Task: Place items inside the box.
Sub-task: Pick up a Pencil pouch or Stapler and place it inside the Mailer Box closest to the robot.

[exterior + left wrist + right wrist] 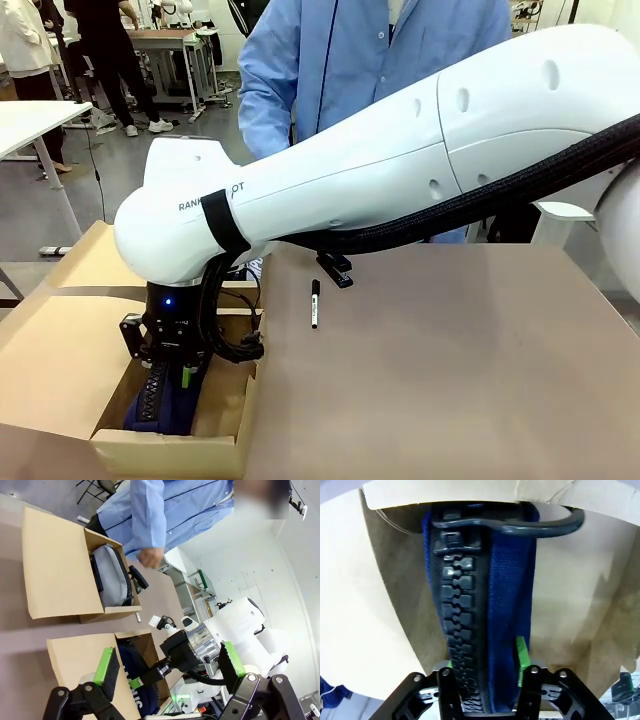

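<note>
one navy zip pouch (512,605) with a chunky black zipper sits in the cardboard box (170,452), lower left, between my right gripper (170,385) jaws, half spread; grip unclear. my left gripper (169,662) gapes empty. one black marker (315,303), one black stapler (335,270).

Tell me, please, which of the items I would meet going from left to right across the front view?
navy pouch, standing in the box → black marker pen → black stapler
</note>
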